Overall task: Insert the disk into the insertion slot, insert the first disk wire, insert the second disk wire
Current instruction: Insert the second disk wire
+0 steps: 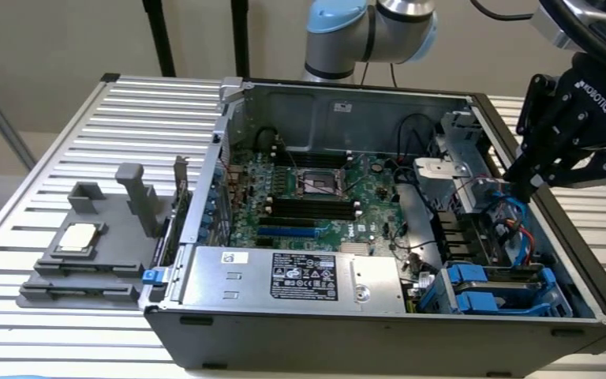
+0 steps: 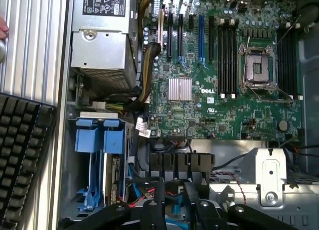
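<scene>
The black fingers (image 2: pixel 160 197) stand partly apart, low over the drive corner of the open computer case (image 1: pixel 387 347). Thin red and blue wires (image 2: pixel 149 194) show in and beside the gap, but whether any is pinched is hard to make out. The gripper (image 1: pixel 522 180) hangs at the case's edge on the exterior view's right. The disk (image 1: pixel 482 304) sits in the insertion slot (image 1: pixel 551 294); its glossy blue plastic carrier shows, while its metal body is mostly hidden. Nearby lie the green motherboard (image 1: pixel 314 189) and the boxy silver power supply (image 1: pixel 293 276), all on a ribbed metal counter (image 1: pixel 92 142).
</scene>
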`<state>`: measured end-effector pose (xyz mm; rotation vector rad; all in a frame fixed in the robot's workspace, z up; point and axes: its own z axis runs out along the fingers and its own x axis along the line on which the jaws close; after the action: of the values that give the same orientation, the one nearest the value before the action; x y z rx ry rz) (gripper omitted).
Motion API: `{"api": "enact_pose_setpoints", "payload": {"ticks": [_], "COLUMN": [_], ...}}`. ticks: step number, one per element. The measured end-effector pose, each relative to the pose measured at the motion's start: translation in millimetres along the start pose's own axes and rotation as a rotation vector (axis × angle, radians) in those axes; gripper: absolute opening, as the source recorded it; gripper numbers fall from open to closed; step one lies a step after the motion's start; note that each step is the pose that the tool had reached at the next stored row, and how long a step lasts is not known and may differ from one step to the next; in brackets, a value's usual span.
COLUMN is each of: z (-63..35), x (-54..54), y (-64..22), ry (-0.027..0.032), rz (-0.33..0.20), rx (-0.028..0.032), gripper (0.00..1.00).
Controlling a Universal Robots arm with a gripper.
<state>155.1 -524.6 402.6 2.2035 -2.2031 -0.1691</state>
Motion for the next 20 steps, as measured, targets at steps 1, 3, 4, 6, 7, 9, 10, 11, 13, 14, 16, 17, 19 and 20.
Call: {"api": "enact_pose_setpoints", "payload": {"ticks": [1,3,4,6,7,9,10,11,13,14,16,17,19,20], "z": [0.0,-0.1,-0.1,-0.1,-0.6,-2.2,-2.5,-2.5,-2.6,-2.7,-2.7,-2.6,-2.0,-1.6], "x": [0.0,0.0,0.1,0.1,0.0,-0.1,-0.1,-0.1,-0.1,-0.2,-0.2,-0.1,0.1,0.4], "y": [-0.3,-0.7,-0.7,-0.7,-0.7,-0.5,-0.5,-0.5,-0.5,-0.5,-0.4,-0.4,-0.4,-0.5], "ry": [0.0001,0.0011,0.0023,0.0074,0.0088,0.0093,0.0092,0.0091,0.0094,0.0102,0.0128,0.0150,0.0194,0.0220], "rz": [0.000,0.000,0.000,0.001,0.001,0.001,0.001,0.001,0.001,0.001,0.001,0.002,0.002,0.002], "rx": [0.0000,0.0000,0.0000,-0.0008,-0.0010,-0.0011,-0.0011,-0.0011,-0.0011,-0.0010,-0.0010,-0.0010,-0.0011,-0.0011], "gripper": [0.27,0.27,0.27,0.27,0.27,0.27,0.27,0.27,0.29,0.35,0.35,0.35,0.35,0.35]}}
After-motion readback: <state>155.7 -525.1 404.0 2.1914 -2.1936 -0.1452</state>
